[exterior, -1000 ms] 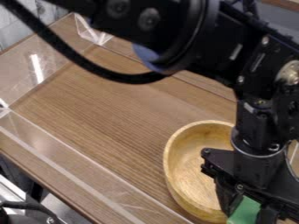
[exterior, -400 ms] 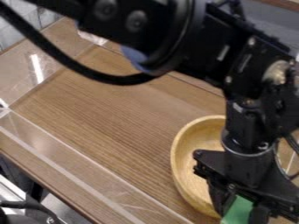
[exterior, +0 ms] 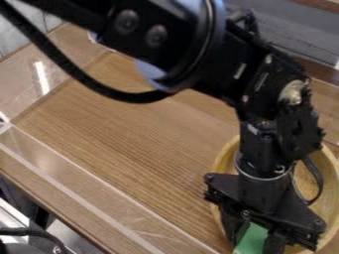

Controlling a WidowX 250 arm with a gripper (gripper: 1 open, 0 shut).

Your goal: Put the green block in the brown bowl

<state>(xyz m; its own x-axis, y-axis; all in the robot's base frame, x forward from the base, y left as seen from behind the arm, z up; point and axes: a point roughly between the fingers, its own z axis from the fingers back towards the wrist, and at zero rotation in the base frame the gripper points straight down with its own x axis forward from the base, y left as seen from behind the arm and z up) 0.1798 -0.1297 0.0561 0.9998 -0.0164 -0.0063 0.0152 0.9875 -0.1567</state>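
Note:
My black gripper (exterior: pixel 261 236) hangs at the bottom right of the camera view, shut on the green block (exterior: pixel 255 241), a small bright green bar that shows between the fingertips at the frame's lower edge. The brown bowl (exterior: pixel 225 167), light tan wood with a thick rim, lies right behind the gripper. Most of the bowl is hidden by the arm and wrist; only its right rim, a sliver of its left rim and a strip of the inside show. The block sits low, at the bowl's near-left rim.
A wood-grain tabletop (exterior: pixel 119 129) fills the left and middle. A clear plastic barrier (exterior: pixel 54 174) runs along the table's front-left edge. The bulky black arm (exterior: pixel 185 50) with its cables crosses the top of the view.
The arm has swung left and lower, carrying the green block with it. It now covers more of the bowl than before.

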